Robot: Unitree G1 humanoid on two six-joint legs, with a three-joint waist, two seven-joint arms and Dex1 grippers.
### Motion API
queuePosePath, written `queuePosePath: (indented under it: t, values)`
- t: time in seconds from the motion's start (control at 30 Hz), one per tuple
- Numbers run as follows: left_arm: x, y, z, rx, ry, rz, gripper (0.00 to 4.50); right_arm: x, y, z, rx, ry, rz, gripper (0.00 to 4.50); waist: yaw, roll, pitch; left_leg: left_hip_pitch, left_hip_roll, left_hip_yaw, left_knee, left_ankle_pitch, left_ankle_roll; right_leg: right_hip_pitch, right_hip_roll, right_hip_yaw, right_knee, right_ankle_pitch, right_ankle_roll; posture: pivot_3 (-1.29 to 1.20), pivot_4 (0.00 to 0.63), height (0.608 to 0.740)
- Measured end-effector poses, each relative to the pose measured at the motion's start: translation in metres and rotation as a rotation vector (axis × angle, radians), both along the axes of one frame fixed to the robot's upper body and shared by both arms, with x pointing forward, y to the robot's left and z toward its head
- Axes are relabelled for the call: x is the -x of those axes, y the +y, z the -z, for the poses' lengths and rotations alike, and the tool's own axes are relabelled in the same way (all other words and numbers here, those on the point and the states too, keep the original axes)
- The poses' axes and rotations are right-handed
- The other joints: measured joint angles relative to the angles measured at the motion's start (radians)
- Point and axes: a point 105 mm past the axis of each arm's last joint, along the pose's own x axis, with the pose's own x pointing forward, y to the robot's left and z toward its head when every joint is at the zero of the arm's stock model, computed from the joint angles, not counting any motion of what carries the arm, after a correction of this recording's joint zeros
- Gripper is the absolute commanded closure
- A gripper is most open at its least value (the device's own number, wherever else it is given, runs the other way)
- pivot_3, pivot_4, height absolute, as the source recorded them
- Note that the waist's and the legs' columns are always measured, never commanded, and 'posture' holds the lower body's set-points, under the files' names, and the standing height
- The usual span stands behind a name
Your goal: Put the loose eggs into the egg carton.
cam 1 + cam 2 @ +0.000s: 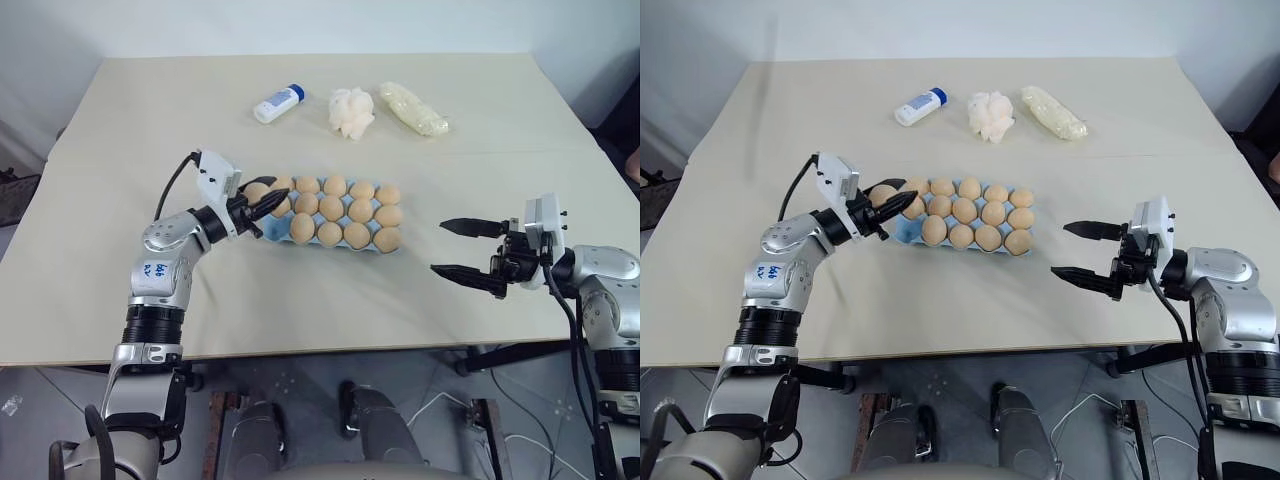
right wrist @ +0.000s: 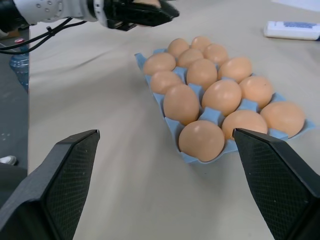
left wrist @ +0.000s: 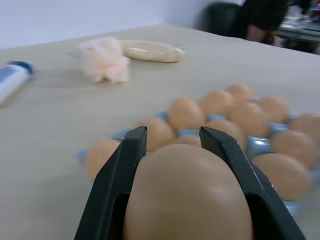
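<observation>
The left gripper (image 1: 268, 206) is closed on 1 egg (image 3: 187, 197), pinched between its 2 black fingers (image 3: 117, 185). It holds the egg just above the left end of the egg carton (image 1: 268, 234). In the head views the fingers hide only part of that egg.

The blue carton sits in the middle of the table (image 1: 120, 150). 14 eggs (image 1: 331, 208) fill its cups. The front left corner cup looks bare, but the gripper partly covers it.

The right gripper (image 1: 462, 249) is wide open, well off to the carton's right, holding nothing.

At the far side lie a white bottle (image 1: 279, 103), a white wad (image 1: 351, 112) and a pale bag (image 1: 413, 108).
</observation>
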Motion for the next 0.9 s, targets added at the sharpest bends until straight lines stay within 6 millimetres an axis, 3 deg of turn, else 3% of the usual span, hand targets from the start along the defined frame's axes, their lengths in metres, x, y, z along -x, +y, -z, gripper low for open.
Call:
queuePosePath:
  t: [0.4,0.7,0.9]
  values:
    - [-0.006,-0.003,0.022,-0.022,0.073,-0.003,3.15,0.006,-0.001,0.006,0.006,0.003,0.03,0.0,0.0,0.0,0.0,0.0,0.0,0.0,0.0,0.0,0.001,0.0,0.0,0.001,0.0,0.0,0.0,0.0,0.15,0.74]
    - [-0.007,-0.008,0.021,-0.018,0.071,0.018,0.16,0.008,-0.003,0.001,0.004,-0.02,0.044,0.0,0.0,0.0,0.0,0.0,0.0,-0.001,0.0,0.0,0.001,0.0,0.0,0.0,0.0,0.0,0.0,0.0,0.15,0.74]
    - [-0.008,-0.004,0.017,-0.011,0.061,0.009,0.01,0.008,-0.004,0.002,0.003,-0.017,0.048,0.0,-0.001,0.0,0.0,0.0,0.0,-0.001,0.0,0.0,0.001,0.0,0.0,0.0,0.0,0.0,0.0,0.0,0.15,0.74]
